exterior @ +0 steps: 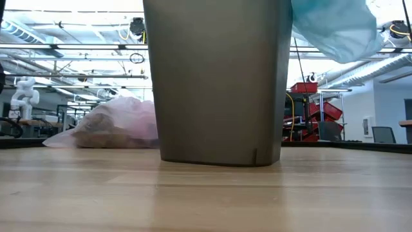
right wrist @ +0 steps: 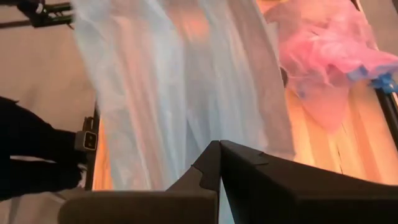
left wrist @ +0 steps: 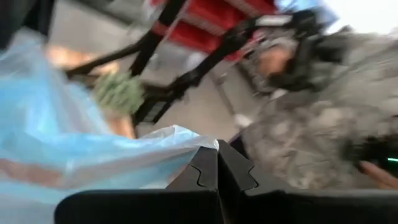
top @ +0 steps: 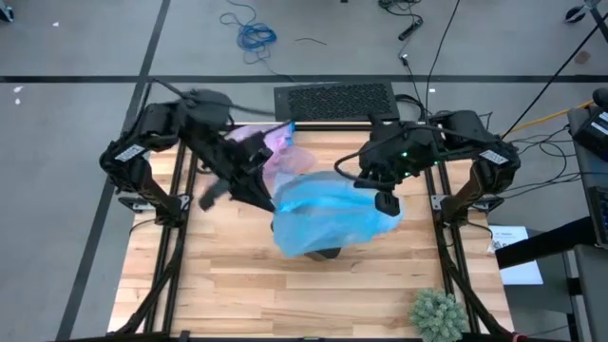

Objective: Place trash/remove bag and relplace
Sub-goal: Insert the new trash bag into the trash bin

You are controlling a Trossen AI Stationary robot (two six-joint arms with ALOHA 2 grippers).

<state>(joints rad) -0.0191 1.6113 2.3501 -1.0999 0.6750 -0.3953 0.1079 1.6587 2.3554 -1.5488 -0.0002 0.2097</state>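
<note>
Both claws, left (top: 269, 195) and right (top: 388, 203), are clamped on the thin light blue plastic bag (top: 328, 217) above the grey bin (exterior: 219, 84) mid-worktop. The crinkly lavender-pink liner (top: 280, 152) lies toward the far edge. No writing readable.

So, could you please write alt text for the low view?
A tall grey bin stands on the wooden table, filling the middle. A light blue bag hangs over its upper right, and a pink bag holding trash lies behind it.

Plant (top: 438, 313): green, spiky, at table's near right corner.
Blue cable (top: 255, 36): coiled on floor beyond table.
Mat (top: 334, 101): dark, behind table.
</note>
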